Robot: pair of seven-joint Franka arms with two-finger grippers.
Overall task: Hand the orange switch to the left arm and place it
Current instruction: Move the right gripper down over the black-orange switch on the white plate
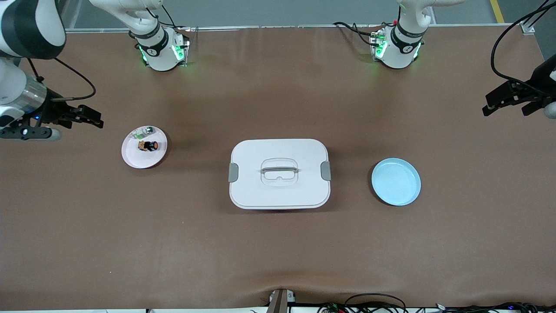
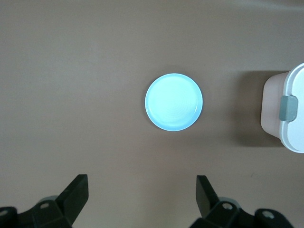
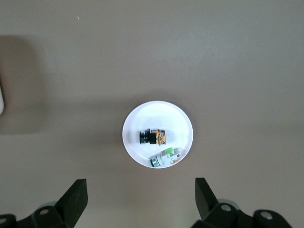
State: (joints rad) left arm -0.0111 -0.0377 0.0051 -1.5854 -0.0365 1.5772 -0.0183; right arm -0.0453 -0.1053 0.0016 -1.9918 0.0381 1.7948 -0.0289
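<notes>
Right wrist view: box (image 3: 1,102) cut off at edge; orange switch (image 3: 153,137) clear

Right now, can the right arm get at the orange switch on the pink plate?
Probably yes. The right gripper hangs open beside the pink plate, nothing covers the orange switch, and the box is off toward the table's middle.

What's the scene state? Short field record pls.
orange switch: on pink plate, beside green component
box: lid on, mid-table, between the plates
blue plate: bare, toward left arm's end
right hand: open, holds nothing, up near pink plate
left hand: open, holds nothing, up at table edge
transfer: not started
</notes>
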